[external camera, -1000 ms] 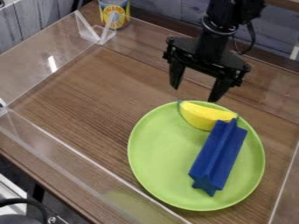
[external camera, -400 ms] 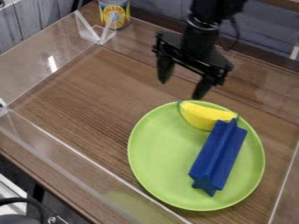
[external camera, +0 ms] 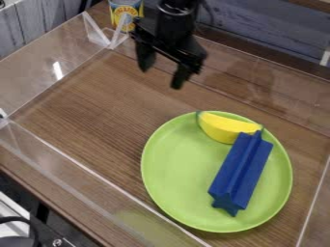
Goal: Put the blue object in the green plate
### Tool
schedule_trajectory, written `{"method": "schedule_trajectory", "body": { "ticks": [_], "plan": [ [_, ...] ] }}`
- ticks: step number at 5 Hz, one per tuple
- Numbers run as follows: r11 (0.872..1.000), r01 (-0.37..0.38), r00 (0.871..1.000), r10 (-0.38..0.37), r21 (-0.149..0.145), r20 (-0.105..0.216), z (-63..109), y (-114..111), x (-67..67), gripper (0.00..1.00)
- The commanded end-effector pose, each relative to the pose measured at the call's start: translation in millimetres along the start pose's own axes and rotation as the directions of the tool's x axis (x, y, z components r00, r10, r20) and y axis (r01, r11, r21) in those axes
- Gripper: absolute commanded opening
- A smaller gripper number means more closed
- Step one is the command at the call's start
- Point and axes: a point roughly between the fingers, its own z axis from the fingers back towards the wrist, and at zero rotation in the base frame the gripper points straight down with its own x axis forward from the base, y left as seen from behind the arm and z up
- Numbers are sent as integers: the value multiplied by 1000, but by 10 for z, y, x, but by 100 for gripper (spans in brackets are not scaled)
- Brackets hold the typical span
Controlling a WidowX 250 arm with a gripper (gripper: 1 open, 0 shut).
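The dark-blue ridged bar lies on the lime-green plate at its right side, one end resting against a yellow wedge. My gripper hangs open and empty above the wooden table, up and to the left of the plate, well clear of the bar. Its black fingers point down.
Clear plastic walls surround the wooden table. A yellow-and-blue can stands at the back, behind the gripper. A transparent stand sits by the back-left wall.
My gripper has moved left and away from the plate toward the back of the table, staying open. The blue bar and yellow wedge have not moved.
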Motion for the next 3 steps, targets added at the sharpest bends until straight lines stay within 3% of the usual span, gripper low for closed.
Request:
{"method": "schedule_trajectory", "body": {
  "ticks": [1, 2, 3],
  "plan": [
    [998, -61, 997, 60, 16, 53, 96, 210, 159, 100],
    [995, -96, 994, 96, 14, 50, 77, 200, 191, 100],
    [996, -91, 995, 90, 6, 53, 91, 112, 96, 100]
  ]
}}
